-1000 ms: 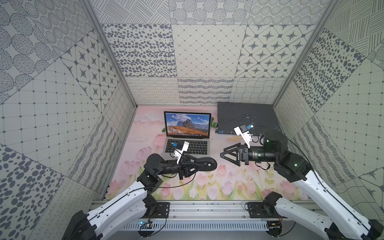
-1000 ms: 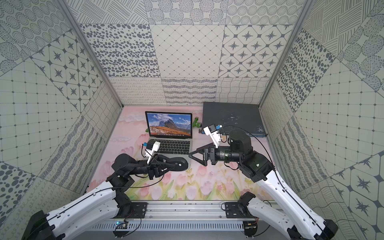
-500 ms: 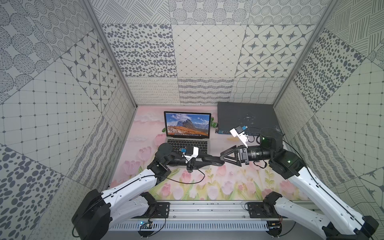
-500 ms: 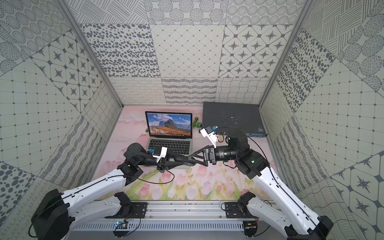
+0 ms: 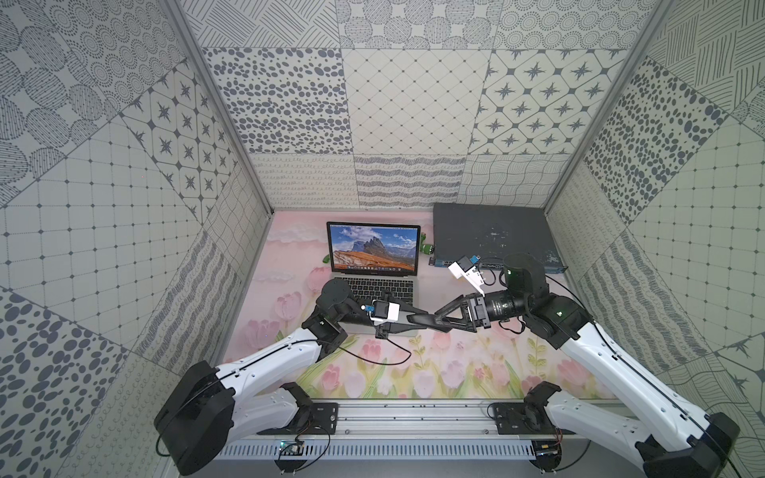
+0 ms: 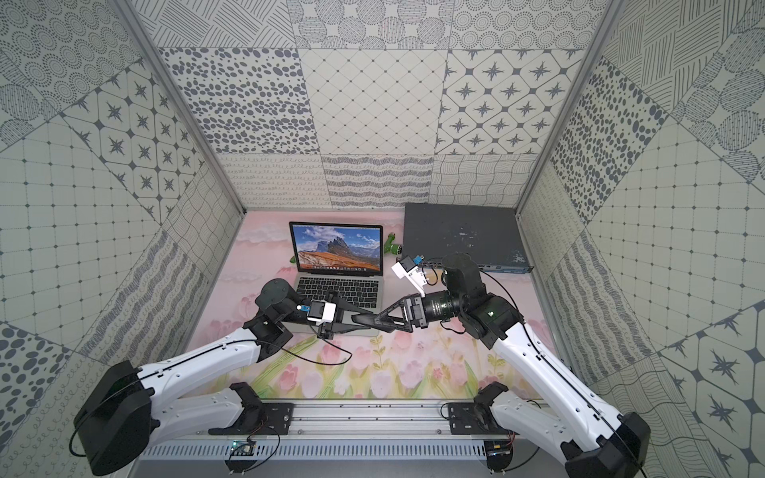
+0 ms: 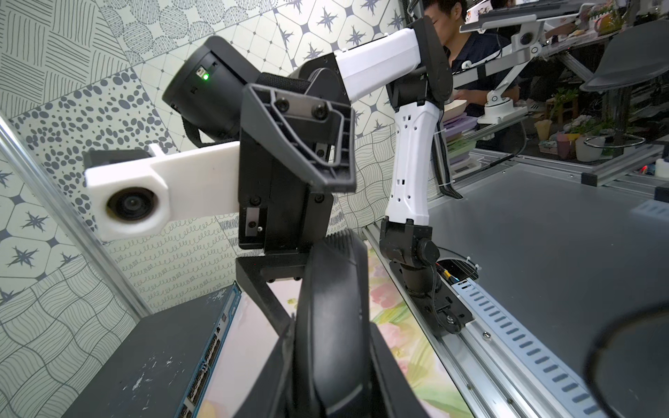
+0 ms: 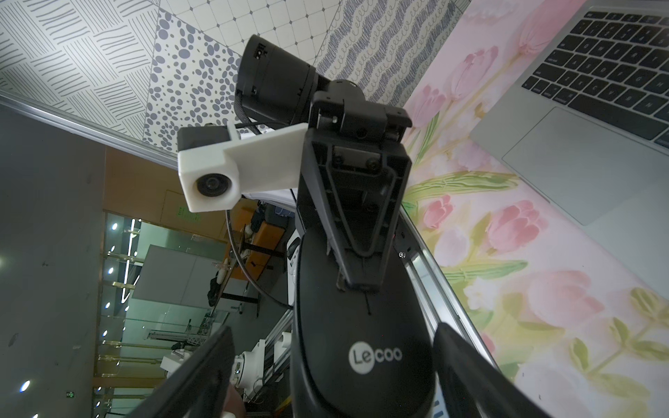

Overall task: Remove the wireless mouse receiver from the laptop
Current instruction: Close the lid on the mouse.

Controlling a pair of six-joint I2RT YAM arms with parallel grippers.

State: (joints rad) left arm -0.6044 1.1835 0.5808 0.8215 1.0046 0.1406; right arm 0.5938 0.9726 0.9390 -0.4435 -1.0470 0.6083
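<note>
The laptop (image 5: 374,248) (image 6: 337,248) stands open at the back of the mat, a mountain picture on its screen. Its trackpad (image 8: 579,152) shows in the right wrist view. The wireless mouse receiver is hidden in every view. My left gripper (image 5: 414,320) (image 7: 331,336) is shut on a black oval mouse (image 5: 424,318) (image 8: 362,343), held in the air over the laptop's front right corner. From the other side my right gripper (image 5: 441,318) (image 8: 333,331) is open. Its fingers (image 8: 217,362) flank the mouse's logo end, with a gap on one side.
A flat dark grey network switch (image 5: 492,236) lies at the back right, its ports facing forward. A small green object (image 5: 426,247) sits between it and the laptop. The metal rail (image 5: 414,418) with both arm bases runs along the front. Patterned walls close in three sides.
My left arm has carried the mouse right and up from beside the laptop's front. My right gripper has come left, its open jaws now round the mouse's far end.
</note>
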